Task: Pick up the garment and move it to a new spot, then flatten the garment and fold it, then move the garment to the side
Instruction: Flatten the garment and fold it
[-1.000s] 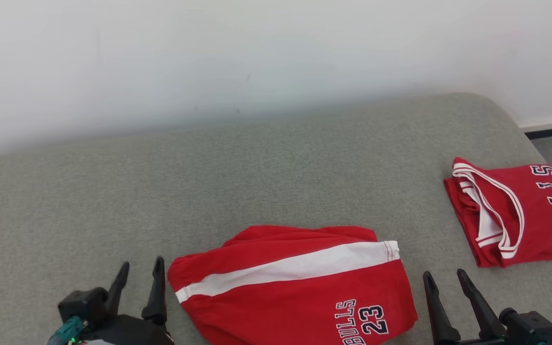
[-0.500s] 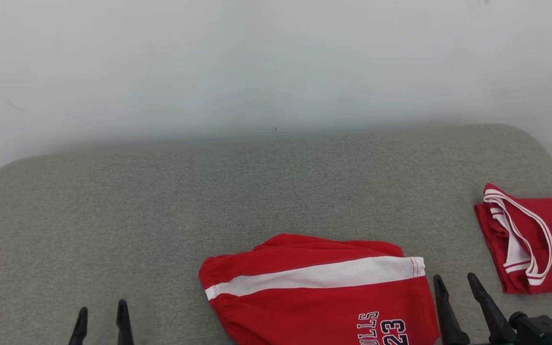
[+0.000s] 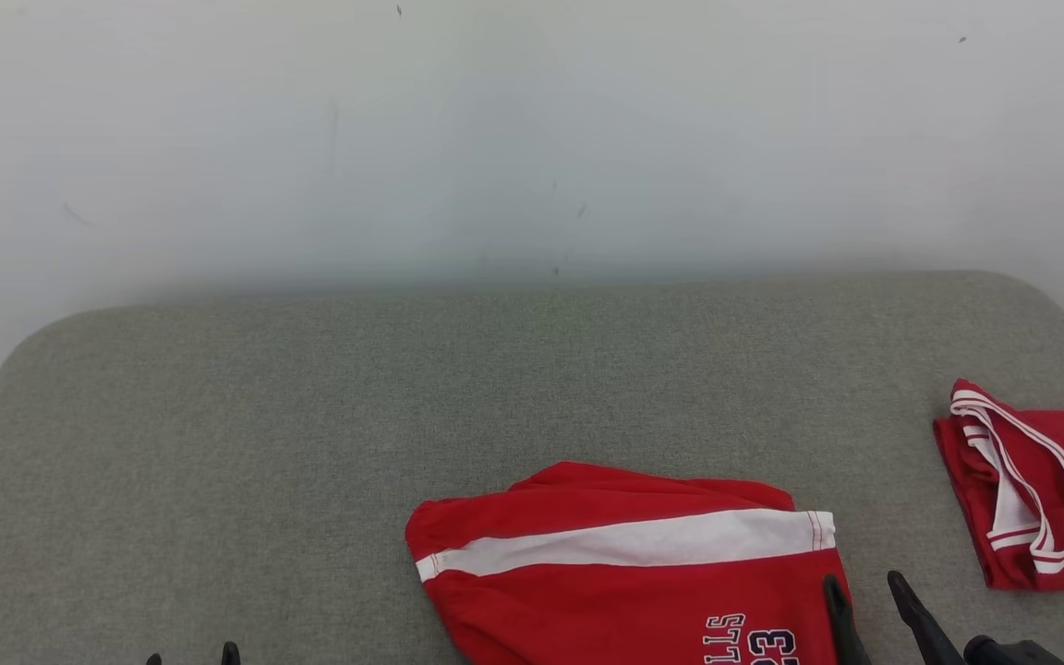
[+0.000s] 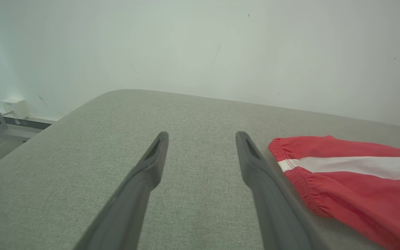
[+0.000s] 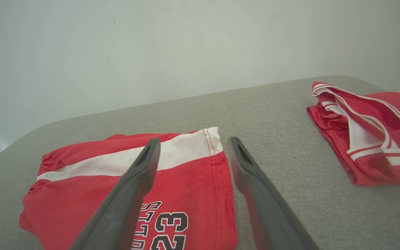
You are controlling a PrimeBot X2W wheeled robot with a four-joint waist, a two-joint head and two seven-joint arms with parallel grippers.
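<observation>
My left hand (image 4: 202, 135) is open, with its two dark fingers spread wide and nothing between them. In the head view only its tips show, at 7 o'clock on the bottom edge. Through its own wrist camera the fingers point across the bare grey pad (image 3: 310, 416) toward the white wall (image 3: 532, 139). The gathered waistband of the shorts lies just beside my right-hand finger, at 3 o'clock, apart from it.

My right hand (image 3: 864, 582) is open as well and holds nothing. It sits at 5 o'clock in the head view, at the hem end of the shorts. Its wrist camera shows one finger over the red cloth and the other over bare pad just past the hem. I cannot tell whether either tip touches the cloth.

The shorts (image 3: 624, 573) are red with a white stripe, and "BULLS 23" is printed near the hem. They lie flat on the pad at 5 to 6 o'clock in the head view, waistband toward 9 o'clock and hem toward 3 o'clock. Their near part is cut off by the bottom edge.

A folded red jersey (image 3: 1049, 489) with white trim lies at 4 o'clock by the pad's right edge, well apart from the shorts.

A small white wall socket (image 4: 14, 107) sits at 9 o'clock in the left wrist view.
</observation>
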